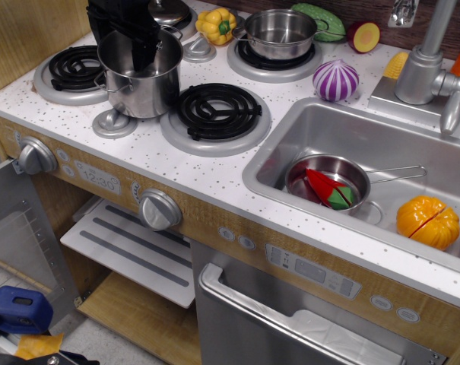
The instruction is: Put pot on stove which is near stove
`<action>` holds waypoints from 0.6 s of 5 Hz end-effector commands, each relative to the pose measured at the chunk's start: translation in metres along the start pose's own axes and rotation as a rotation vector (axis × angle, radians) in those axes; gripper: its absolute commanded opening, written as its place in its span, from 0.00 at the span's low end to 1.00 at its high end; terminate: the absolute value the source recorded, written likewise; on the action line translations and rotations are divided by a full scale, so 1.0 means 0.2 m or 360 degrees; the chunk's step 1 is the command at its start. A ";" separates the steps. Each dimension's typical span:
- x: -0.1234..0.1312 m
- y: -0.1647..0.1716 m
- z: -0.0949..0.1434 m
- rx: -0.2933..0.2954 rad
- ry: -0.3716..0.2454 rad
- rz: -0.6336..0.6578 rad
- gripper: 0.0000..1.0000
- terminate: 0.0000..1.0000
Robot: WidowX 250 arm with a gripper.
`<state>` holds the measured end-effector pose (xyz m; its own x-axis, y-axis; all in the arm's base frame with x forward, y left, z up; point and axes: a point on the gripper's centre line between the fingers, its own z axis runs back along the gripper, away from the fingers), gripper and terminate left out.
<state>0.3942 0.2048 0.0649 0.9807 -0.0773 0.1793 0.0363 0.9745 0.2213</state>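
The tall shiny steel pot (142, 84) stands upright on the white speckled stove top (150, 152), between the front-left coil burner (76, 68) and the front-right coil burner (217, 110), on neither. My black gripper (144, 47) comes down from the top left onto the pot's far rim. One finger (146, 52) reaches inside the pot. The other finger is hidden, so I cannot tell how the jaws stand.
A wider shallow steel pot (279, 32) sits on the back-right burner. A yellow pepper (217, 24), a purple onion (335, 80) and silver caps (113, 122) lie around the burners. The sink (269, 156) at right holds a saucepan (328, 182) and an orange toy (427, 222).
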 end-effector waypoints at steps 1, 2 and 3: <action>0.02 0.07 0.12 0.0062 -0.0083 -0.0002 0.00 0.00; 0.01 0.10 0.13 0.0064 -0.0091 -0.0024 0.00 0.00; 0.00 0.12 0.13 0.0089 -0.0112 -0.0038 0.00 0.00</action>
<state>0.3892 0.2207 0.0667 0.9763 -0.1261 0.1761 0.0811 0.9667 0.2427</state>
